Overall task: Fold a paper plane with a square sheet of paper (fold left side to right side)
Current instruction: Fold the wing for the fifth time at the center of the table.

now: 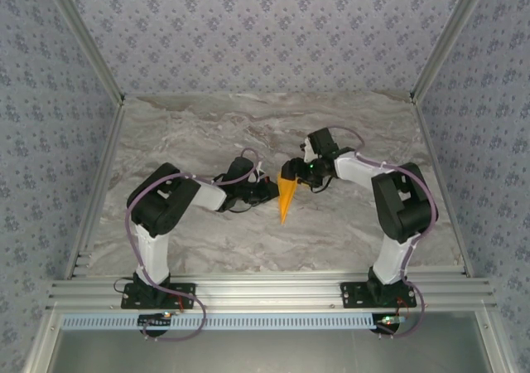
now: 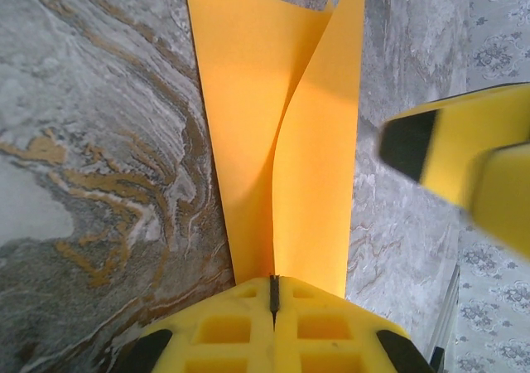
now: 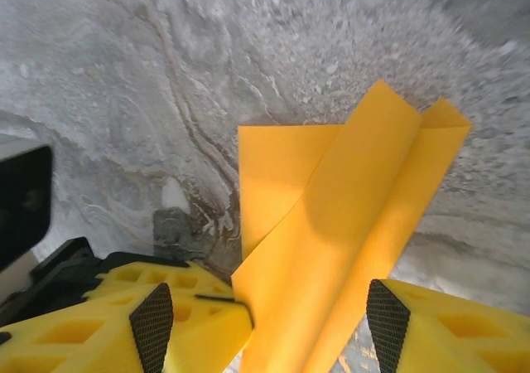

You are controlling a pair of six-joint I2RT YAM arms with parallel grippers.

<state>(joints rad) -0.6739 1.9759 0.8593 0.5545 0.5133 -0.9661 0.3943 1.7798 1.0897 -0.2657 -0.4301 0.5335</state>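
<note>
On the grey marbled table the narrow bright-orange paper dart points to 6 o'clock, one flap standing up, left pincer clamped on it, right pincer open astride it: seemingly only final creasing remains.

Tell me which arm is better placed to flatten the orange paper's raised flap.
Probably the right: the right fingers stand open either side of the flap of the orange paper, while the left fingers are shut on it.
</note>
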